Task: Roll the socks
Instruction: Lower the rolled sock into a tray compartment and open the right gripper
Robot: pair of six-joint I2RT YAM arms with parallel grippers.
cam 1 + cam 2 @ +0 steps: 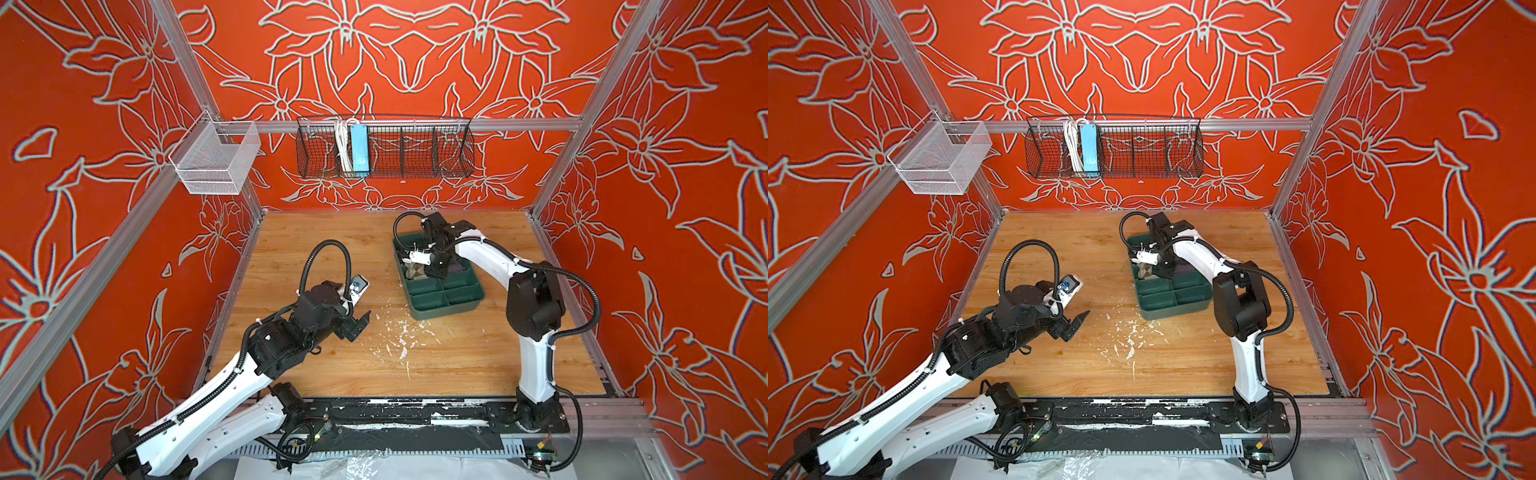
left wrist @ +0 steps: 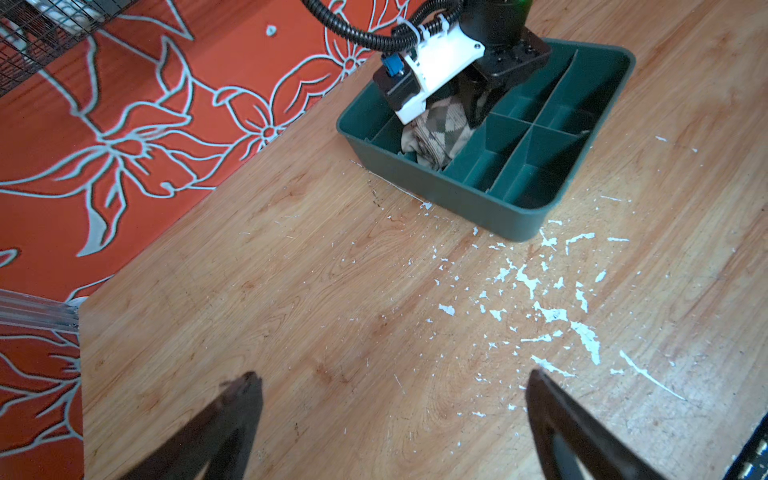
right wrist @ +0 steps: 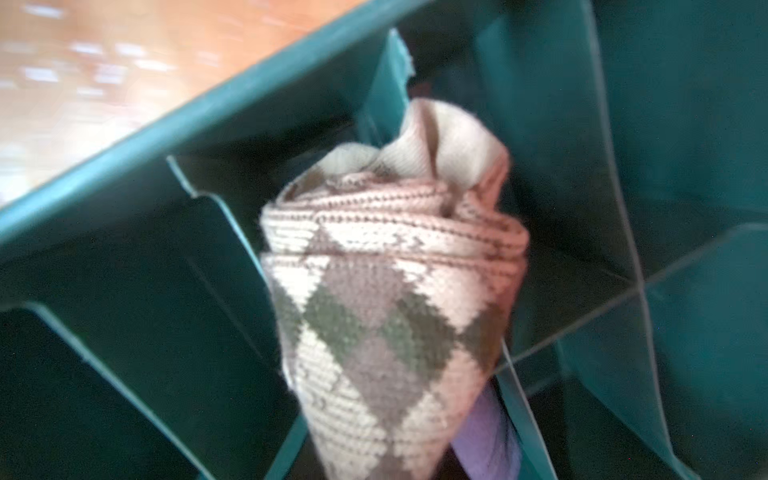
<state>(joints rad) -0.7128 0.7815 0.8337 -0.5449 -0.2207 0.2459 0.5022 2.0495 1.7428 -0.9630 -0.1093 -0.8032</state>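
right jaws: pinching the beige argyle knit sock (image 3: 374, 324), which is rolled into a bundle, down inside the dark green plastic divider tray (image 1: 451, 309)
sock position: the roll is in a compartment along the tray's left wall in both top views, tilted, its top above the dividers (resting on the tray floor or not: cannot tell)
purple knit sock (image 3: 484, 436): only a sliver shows in the right wrist view, tucked under the beige roll
left jaws: spread wide, nothing between them, high over the light wooden bench (image 1: 457, 365), well apart from the tray
bench: white flaked patches (image 2: 548, 313) between the left jaws and the tray's near corner
back wall: black wire basket (image 1: 415, 151) holding a light blue power strip (image 1: 359, 151)
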